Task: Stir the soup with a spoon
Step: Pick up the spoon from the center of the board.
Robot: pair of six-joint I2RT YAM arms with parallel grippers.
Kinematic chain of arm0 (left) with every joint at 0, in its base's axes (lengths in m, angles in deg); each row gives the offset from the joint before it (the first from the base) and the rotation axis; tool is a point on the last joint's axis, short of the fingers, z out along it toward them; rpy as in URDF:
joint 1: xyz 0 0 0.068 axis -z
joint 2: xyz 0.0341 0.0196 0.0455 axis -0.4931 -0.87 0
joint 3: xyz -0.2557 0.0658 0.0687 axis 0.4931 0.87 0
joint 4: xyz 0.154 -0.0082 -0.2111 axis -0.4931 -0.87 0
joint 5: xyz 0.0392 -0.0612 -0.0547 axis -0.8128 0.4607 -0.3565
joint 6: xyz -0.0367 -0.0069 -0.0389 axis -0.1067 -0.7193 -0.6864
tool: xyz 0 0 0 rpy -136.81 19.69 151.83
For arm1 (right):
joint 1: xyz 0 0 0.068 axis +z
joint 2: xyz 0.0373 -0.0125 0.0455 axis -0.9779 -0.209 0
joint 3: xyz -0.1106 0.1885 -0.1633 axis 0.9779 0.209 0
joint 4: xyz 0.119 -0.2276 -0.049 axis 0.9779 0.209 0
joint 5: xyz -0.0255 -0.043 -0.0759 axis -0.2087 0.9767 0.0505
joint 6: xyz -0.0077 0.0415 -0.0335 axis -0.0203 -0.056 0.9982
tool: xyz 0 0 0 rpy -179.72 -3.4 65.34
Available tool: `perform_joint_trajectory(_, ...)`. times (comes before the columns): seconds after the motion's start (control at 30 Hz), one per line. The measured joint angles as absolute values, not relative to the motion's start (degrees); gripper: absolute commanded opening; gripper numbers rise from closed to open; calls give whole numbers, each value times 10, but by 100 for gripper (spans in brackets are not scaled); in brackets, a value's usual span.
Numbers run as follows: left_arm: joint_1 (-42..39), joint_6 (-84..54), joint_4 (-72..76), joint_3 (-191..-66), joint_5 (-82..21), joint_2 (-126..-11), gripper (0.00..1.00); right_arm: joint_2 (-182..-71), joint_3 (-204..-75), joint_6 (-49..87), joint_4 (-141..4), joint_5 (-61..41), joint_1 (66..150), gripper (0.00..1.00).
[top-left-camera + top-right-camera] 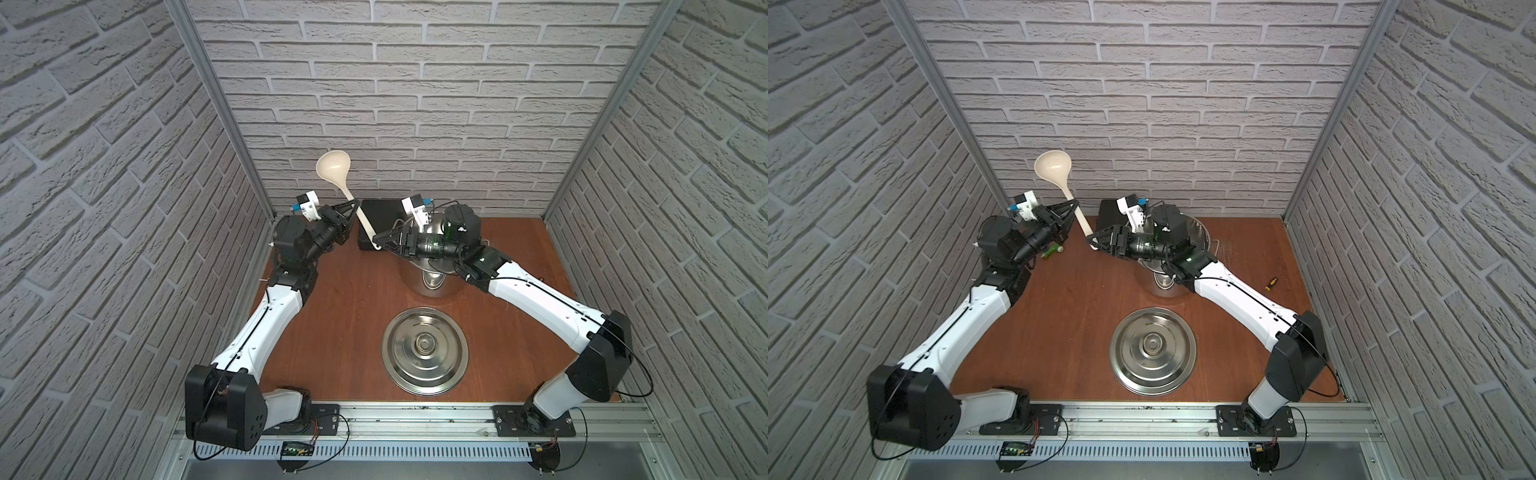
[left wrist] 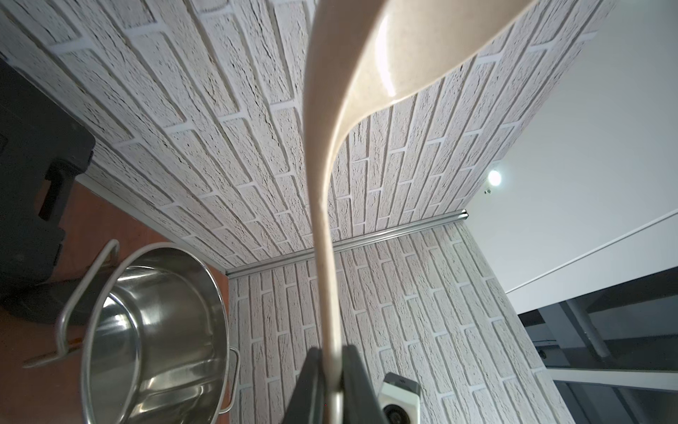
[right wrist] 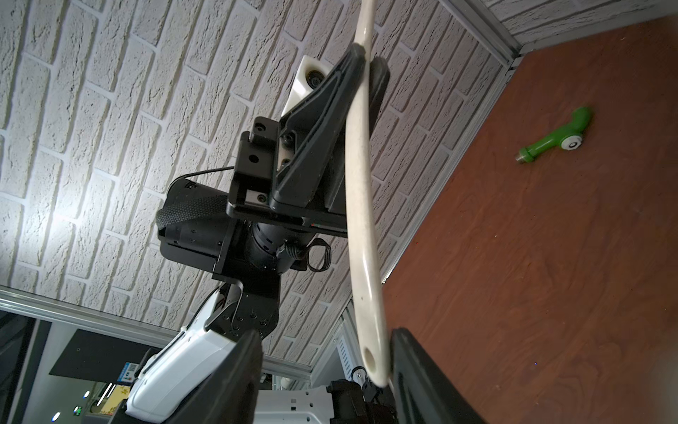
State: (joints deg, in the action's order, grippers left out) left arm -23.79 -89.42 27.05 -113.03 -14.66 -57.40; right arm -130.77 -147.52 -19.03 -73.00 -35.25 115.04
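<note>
The cream ladle (image 2: 323,220) ran closest to the lens in the left wrist view, its slim handle rising out of the left claw (image 2: 332,363), whose two dark fingers were pressed together on it about midway along the handle. In both top views the left claw (image 1: 355,203) (image 1: 1076,203) held the ladle (image 1: 347,191) (image 1: 1065,187) aloft over the far left part of the desk (image 1: 353,311). Its deep bowl was raised against the brick wall (image 1: 415,104), and the handle slanted down toward the right claw (image 1: 376,240) (image 1: 1090,239).

The right claw (image 3: 326,341) stood apart around the handle's lower end. In its wrist view one finger (image 3: 411,367) lay just beside the holed tip of the ladle (image 3: 357,205), while the other finger (image 3: 238,367) stayed clear of it with a gap between.

The stainless stockpot (image 1: 411,278) (image 1: 1163,286) stood on the far part of the desk, right of centre, mostly hidden under the right arm's wrist. The left wrist view showed its shiny inner wall and a loop handle (image 2: 157,330). The ladle was wholly outside the pot, up and to its left.

The round steel lid (image 1: 424,351) (image 1: 1152,349) lay flat, knob up, nearer the front rail and apart from the pot. A black case (image 1: 376,208) sat at the back just beside the pot. A green tool (image 1: 1052,250) (image 3: 554,137) lay under the left arm, and a small yellow-handled screwdriver (image 1: 1271,284) lay toward the right edge.
</note>
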Motion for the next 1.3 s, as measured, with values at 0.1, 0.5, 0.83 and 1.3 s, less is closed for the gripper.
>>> perform_joint_trajectory(0.1, -234, -904, 274, -1122, -147, -574, 0, -1316, -1477, -193, -732, -356, 1152, 50)
perform_joint_trajectory(0.5, -232, -937, 303, -1115, -146, -574, 0, -1317, -1477, -201, -729, -351, 1153, 24)
perform_joint_trajectory(0.83, -223, -952, 324, -1102, -149, -573, 0, -1317, -1477, -202, -729, -351, 1153, 25)
perform_joint_trajectory(1.3, -221, -963, 337, -1081, -150, -560, 0, -1317, -1477, -205, -728, -349, 1155, 12)
